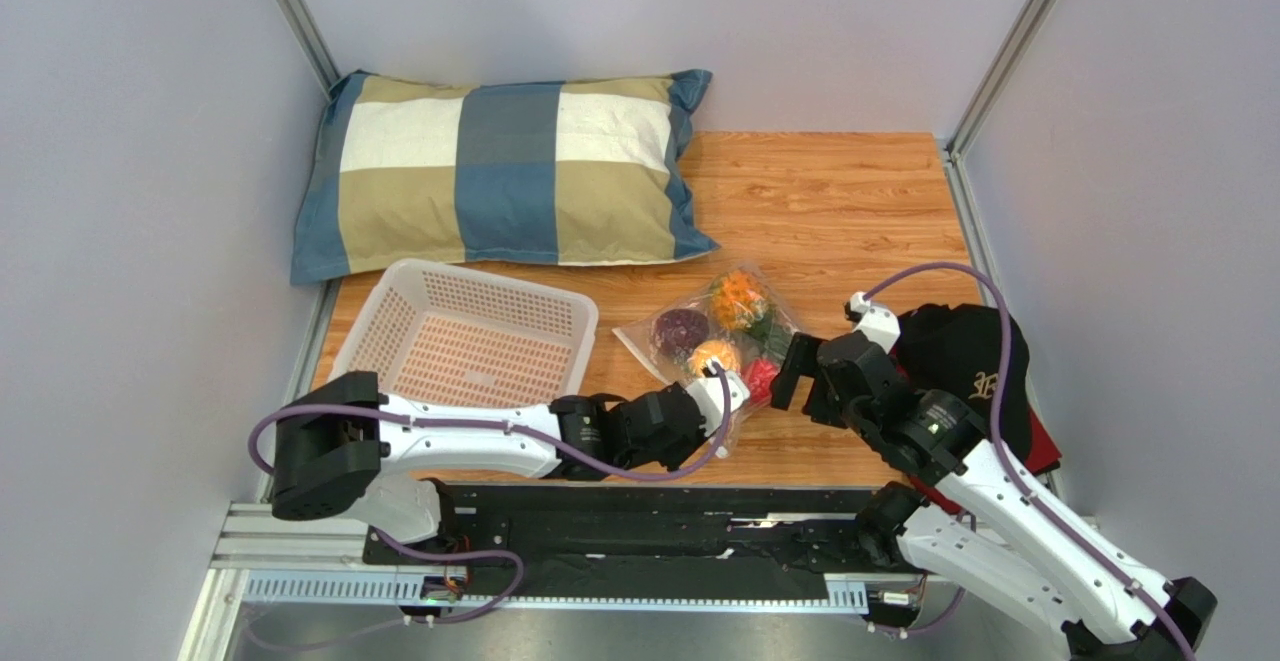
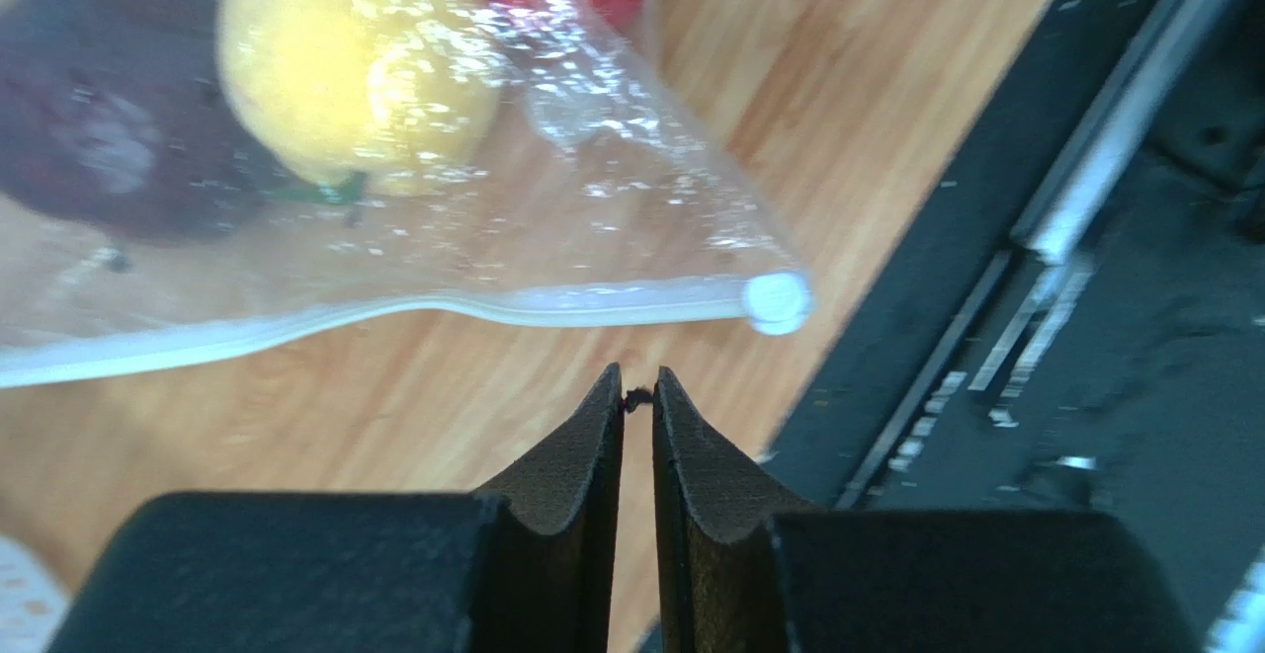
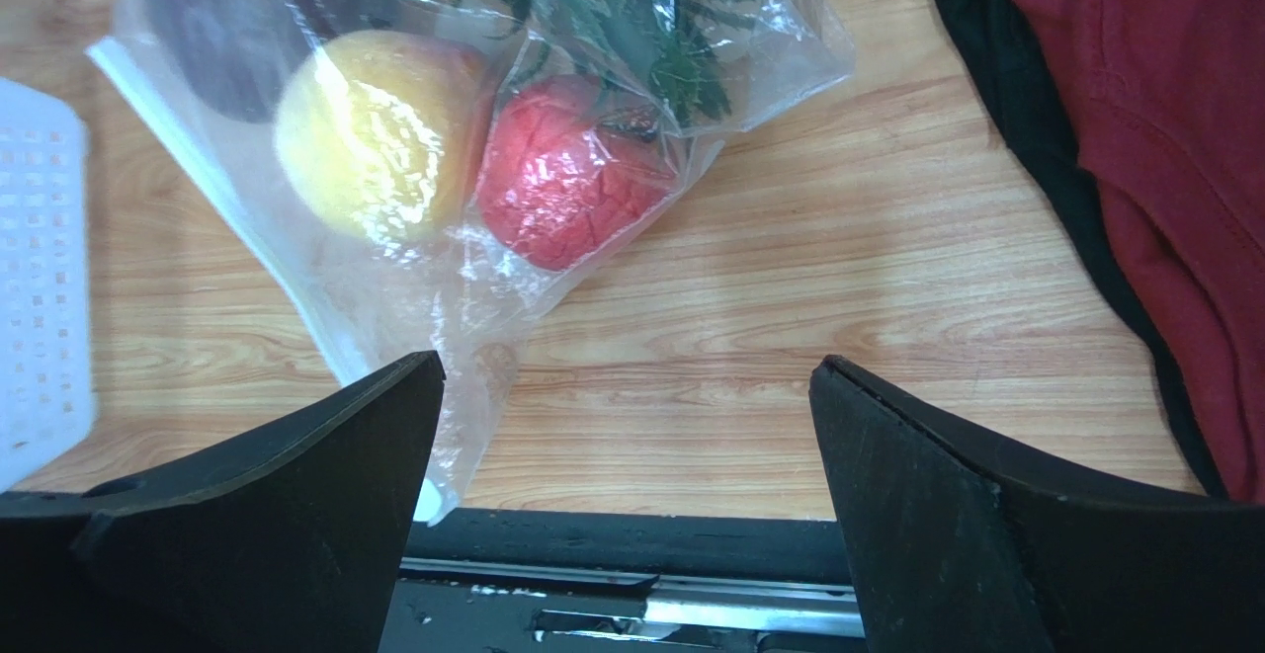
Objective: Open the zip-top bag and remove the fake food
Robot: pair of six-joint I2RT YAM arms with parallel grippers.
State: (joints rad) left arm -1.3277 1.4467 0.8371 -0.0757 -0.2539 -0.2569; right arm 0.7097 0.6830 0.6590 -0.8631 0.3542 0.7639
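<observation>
The clear zip-top bag [image 1: 718,334] lies on the wooden table with the fake food inside. In it I see a yellow fruit [image 2: 357,61], a dark purple piece [image 2: 104,105], a red berry [image 3: 572,172] and a green sprig [image 3: 654,16]. The bag's white zip strip [image 2: 446,309] runs just beyond my left gripper [image 2: 639,387], whose jaws stand a narrow gap apart with nothing between them and no contact with the strip. My right gripper [image 3: 624,387] is wide open at the bag's near corner, its left finger [image 3: 297,490] beside the plastic, holding nothing.
A white perforated basket [image 1: 466,334] sits left of the bag. A checked pillow [image 1: 504,166] lies at the back. A black and red garment [image 1: 977,369] is at the right. The black rail [image 1: 646,519] runs along the near table edge.
</observation>
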